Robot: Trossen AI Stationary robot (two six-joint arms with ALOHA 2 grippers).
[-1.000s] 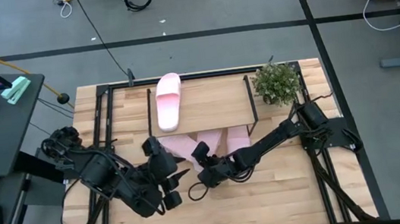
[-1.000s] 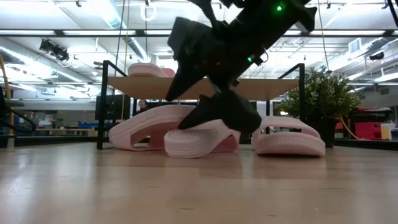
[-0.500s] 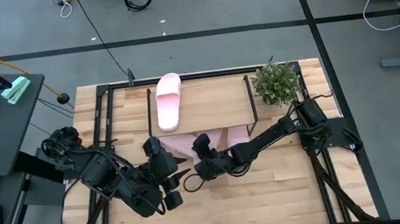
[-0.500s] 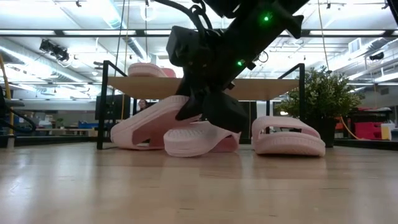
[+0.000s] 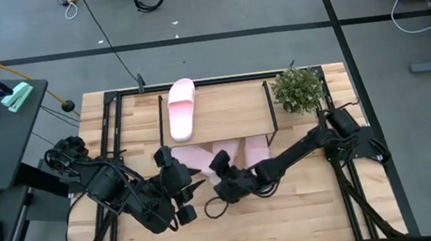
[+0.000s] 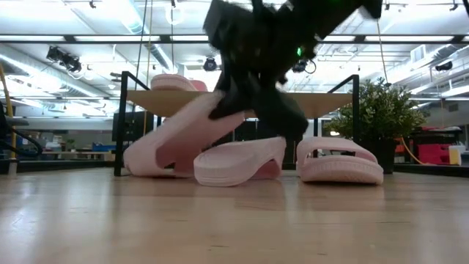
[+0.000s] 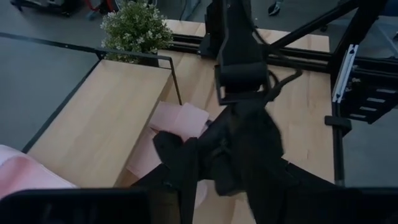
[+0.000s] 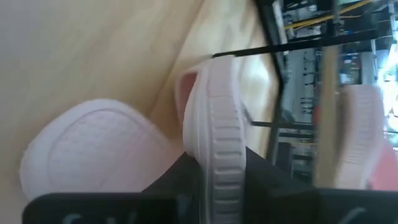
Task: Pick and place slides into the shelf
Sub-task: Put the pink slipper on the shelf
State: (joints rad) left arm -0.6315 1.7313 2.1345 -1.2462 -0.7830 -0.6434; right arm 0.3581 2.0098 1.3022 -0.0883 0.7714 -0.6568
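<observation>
One pale pink slide lies on top of the shelf. Three more are on the table at the shelf's front: a left slide, a middle slide and a right slide. My right gripper is shut on the left slide, which is tilted up at one end. In the high view it is just in front of the shelf. My left gripper waits close by on its left. My right gripper pinches the left slide's ribbed sole edge between its two fingers, one finger on each face. The slide stands on edge in the hold. Its held end is raised and its other end rests on the table.
A small potted plant stands at the shelf's right end. Black frame rails run along the table's left and right sides. Bare wood lies toward the near edge.
My right gripper has reached in toward the shelf and the left slide, then drawn back toward the near edge and up. The slide's held end has risen with it, so the slide tilts more steeply, while its other end has stayed on the table.
</observation>
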